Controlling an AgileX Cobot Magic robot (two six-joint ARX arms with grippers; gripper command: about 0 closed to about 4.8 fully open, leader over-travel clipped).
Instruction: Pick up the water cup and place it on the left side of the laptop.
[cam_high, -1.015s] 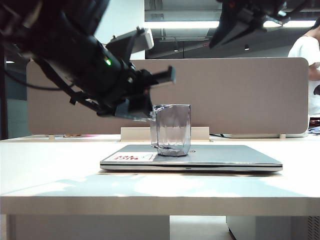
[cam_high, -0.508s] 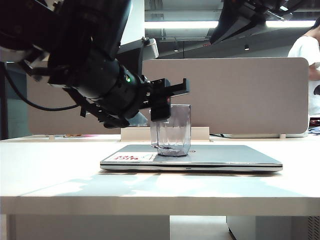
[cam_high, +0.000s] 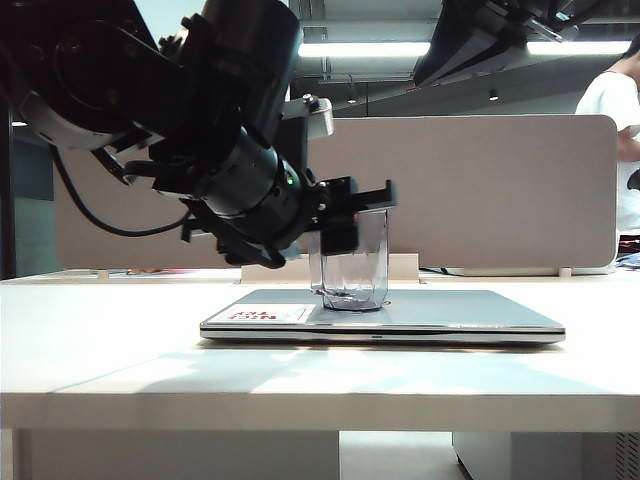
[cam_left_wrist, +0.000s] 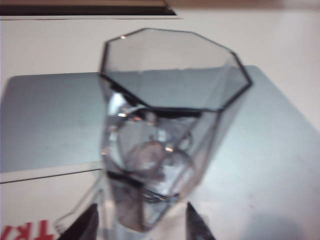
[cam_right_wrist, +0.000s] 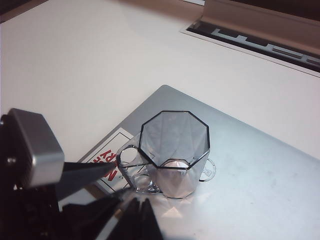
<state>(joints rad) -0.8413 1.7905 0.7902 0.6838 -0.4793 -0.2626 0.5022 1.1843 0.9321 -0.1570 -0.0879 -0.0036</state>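
The water cup (cam_high: 352, 258), clear grey-blue with faceted sides, stands upright on the closed silver laptop (cam_high: 450, 310), near the lid's middle. My left gripper (cam_high: 352, 215) reaches it from the left and is open. In the left wrist view its fingertips (cam_left_wrist: 89, 224) flank the lower part of the water cup (cam_left_wrist: 165, 125), which stands between them, and the laptop (cam_left_wrist: 45, 115) lies below. The right wrist view looks down on the water cup (cam_right_wrist: 175, 150), its handle towards my left gripper (cam_right_wrist: 120, 182). My right gripper (cam_right_wrist: 141, 217) hangs shut above the laptop (cam_right_wrist: 250, 190), holding nothing.
A white sticker with red print (cam_high: 262, 314) lies on the lid's left corner. A beige partition (cam_high: 480, 190) runs behind the table, with a cable slot (cam_right_wrist: 260, 35) before it. A person in white (cam_high: 612, 120) stands far right. My right arm (cam_high: 480, 35) hangs high at upper right.
My left gripper has opened partway and moved right and down, from beside the cup's rim to around the cup. The cup has shifted slightly right. The right arm has stayed put.
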